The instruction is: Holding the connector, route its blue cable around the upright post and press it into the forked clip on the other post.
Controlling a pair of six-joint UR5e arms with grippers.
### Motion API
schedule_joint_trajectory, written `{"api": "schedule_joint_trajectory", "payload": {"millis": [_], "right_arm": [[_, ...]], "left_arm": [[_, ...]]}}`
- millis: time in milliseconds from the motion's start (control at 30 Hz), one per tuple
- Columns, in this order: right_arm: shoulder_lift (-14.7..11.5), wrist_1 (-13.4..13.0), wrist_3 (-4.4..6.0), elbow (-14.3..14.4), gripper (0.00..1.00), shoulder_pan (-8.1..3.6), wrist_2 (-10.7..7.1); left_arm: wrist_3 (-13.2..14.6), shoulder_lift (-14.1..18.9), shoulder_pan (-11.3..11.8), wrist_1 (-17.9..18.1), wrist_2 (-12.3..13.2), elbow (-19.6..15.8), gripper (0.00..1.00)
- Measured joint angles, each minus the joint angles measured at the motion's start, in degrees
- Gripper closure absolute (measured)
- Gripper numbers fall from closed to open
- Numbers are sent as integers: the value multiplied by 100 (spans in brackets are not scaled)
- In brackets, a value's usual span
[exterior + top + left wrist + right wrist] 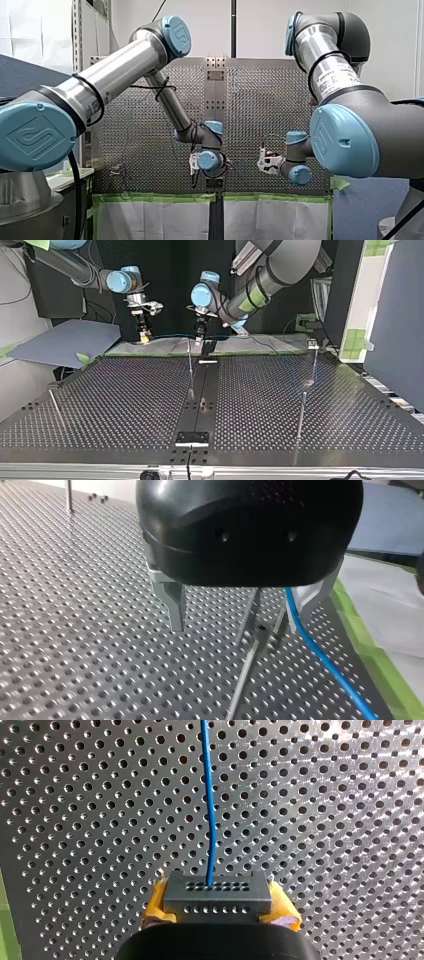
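My right gripper [220,911] is shut on a grey connector block [218,892], held between its yellow pads [156,906]. The blue cable [210,795] leaves the connector and runs ahead over the perforated plate. In the top view my right gripper [144,334] hangs at the far left, and the cable [172,336] stretches to my left gripper [200,334]. My left gripper [240,622] is open, with the cable [325,662] passing just by one of its metal fingers [309,597]. A thin upright post [246,672] stands between the fingers. Another post with a clip top [313,344] stands at the top view's far right.
More thin posts rise from the perforated table [125,405]: one [301,415] at the top view's near right, one [54,402] at its near left. A black strip [202,390] runs down the middle. Green tape and white sheet [390,630] edge the far side.
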Motion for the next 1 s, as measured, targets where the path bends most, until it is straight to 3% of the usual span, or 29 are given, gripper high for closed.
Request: {"api": "schedule_joint_trajectory", "payload": {"millis": [567,1000], "right_arm": [[3,17,10,1,69,-62,-55],[0,41,-10,7,69,-63,-135]], "left_arm": [[63,-8,-144,-154,-640,116,1],[87,-311,-136,-211,-630,260,1]]}}
